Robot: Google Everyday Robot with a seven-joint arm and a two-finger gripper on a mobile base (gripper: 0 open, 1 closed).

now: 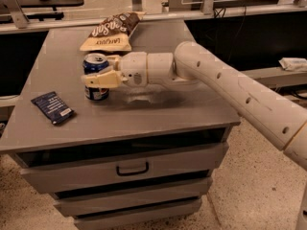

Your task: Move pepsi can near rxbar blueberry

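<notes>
The claw is positioned over the left half of the surface, roughly midway between the front and rear edges. Its fingers are closed against the sides of the pepsi can, and the can is held upright. The near finger crosses the middle of the can body and hides most of the label; the far finger is largely concealed behind the can. Whether the can base rests on the surface or sits just above it cannot be determined.

Visible parts of the can: silver top with pull tab, blue wall, and a white-red patch below the near finger.

The rxbar blueberry lies flat near the front-left corner, close to the left edge. It is a dark-blue wrapper with small white print that is too small to read. It lies near the can but does not touch it.

A brown-and-cream chip bag lies at the rear edge, behind the can. The white arm enters from the right and is cut off at the frame edge. Drawers sit below the front edge
</notes>
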